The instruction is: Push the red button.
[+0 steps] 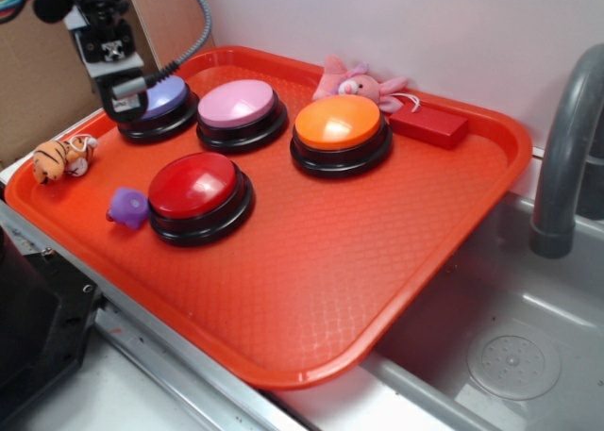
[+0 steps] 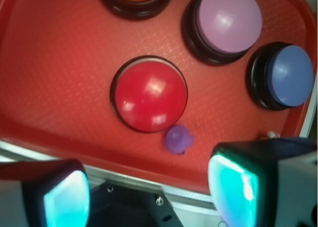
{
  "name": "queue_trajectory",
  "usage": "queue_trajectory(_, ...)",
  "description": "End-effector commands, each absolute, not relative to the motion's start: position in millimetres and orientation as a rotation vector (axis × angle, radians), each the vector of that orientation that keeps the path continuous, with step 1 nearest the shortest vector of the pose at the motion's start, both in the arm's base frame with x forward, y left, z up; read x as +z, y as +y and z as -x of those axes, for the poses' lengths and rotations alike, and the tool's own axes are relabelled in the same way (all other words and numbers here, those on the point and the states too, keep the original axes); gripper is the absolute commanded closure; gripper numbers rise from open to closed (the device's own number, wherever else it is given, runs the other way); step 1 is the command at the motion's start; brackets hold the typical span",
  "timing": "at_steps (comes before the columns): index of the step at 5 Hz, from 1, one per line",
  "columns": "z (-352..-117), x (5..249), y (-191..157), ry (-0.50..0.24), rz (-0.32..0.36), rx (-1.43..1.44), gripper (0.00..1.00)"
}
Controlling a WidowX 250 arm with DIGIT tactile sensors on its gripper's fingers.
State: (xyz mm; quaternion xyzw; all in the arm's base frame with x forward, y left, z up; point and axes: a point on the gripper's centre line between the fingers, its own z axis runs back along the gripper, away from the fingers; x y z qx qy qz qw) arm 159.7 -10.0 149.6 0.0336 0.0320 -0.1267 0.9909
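Observation:
The red button (image 1: 193,186) (image 2: 150,94), a glossy red dome on a black round base, sits at the front left of the red tray (image 1: 377,261). My gripper (image 1: 121,96) (image 2: 149,194) hangs high over the tray's left front edge, short of the red button. Its two fingers stand wide apart and hold nothing. In the wrist view the red button lies ahead of the fingers, in the middle of the frame.
On the tray are also a lilac button (image 1: 237,104), an orange button (image 1: 338,123), a small purple toy (image 1: 129,206) touching the red button's base, a tiger toy (image 1: 61,157), a pink plush (image 1: 359,80) and a red block (image 1: 429,123). A sink (image 1: 510,356) with a grey faucet (image 1: 566,139) lies right.

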Motion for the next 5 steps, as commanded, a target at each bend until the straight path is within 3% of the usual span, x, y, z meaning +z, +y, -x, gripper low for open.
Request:
queue_trajectory(1, -163, 168, -11, 0.022, -0.064, -0.231, 0.0)
queue_trajectory(5, -150, 189, -16, -0.03, -0.089, -0.231, 0.0)
